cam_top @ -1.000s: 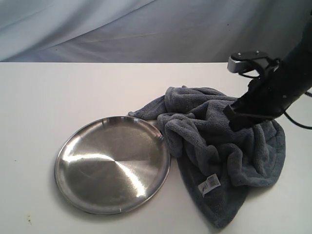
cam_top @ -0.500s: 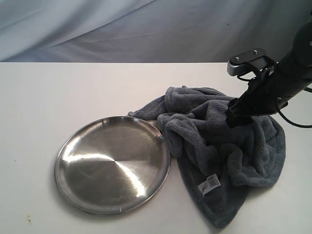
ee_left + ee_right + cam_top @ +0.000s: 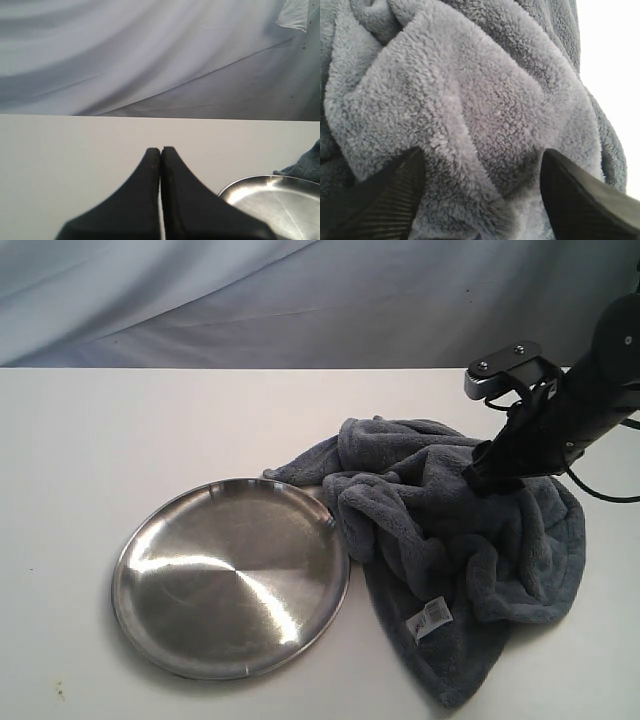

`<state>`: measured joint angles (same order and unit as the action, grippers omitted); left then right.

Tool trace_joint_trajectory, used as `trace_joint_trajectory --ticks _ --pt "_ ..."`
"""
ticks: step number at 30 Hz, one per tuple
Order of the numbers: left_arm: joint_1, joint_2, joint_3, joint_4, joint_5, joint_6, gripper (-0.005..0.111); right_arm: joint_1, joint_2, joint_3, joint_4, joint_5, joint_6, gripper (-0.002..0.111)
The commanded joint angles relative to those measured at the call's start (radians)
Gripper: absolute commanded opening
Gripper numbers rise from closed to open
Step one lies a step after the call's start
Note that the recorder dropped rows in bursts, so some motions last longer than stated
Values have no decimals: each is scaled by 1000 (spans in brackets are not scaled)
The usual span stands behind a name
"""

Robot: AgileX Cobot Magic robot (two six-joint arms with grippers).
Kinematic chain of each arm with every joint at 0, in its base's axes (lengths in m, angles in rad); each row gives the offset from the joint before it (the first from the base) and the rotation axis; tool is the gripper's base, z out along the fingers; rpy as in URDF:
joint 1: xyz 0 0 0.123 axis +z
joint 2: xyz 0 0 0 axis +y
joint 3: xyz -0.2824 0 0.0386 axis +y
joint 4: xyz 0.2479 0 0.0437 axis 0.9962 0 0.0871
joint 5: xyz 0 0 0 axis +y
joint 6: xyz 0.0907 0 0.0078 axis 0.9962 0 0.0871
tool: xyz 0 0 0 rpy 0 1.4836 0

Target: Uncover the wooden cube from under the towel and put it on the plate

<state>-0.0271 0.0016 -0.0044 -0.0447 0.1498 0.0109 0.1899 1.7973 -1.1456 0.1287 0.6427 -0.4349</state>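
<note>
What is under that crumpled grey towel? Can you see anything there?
Nothing shows. The towel lies bunched on the white table, beside the plate, and hides whatever is beneath it. A raised hump sits between the right gripper's open fingers, but only fleece is visible.

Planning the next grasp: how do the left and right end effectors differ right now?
The left end effector is shut; the right end effector stands open. The left hangs over bare table beside the plate; the right straddles a fold of the towel. Shared: neither seems to grip anything.
</note>
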Motion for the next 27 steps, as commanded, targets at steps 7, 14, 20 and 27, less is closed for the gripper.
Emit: trace_joint_trajectory --ticks 7,14,20,27 --pt "-1 -2 4 1 -2 -3 1 -2 33 -3 -6 3 20 55" --pt "-1 -2 4 1 -2 -3 1 -2 33 -3 5 56 20 28" --pt "-1 -2 4 1 -2 -1 1 -2 28 -3 5 82 36 4" --pt "-1 -2 4 1 -2 -1 1 -2 -99 -3 -11 80 43 0"
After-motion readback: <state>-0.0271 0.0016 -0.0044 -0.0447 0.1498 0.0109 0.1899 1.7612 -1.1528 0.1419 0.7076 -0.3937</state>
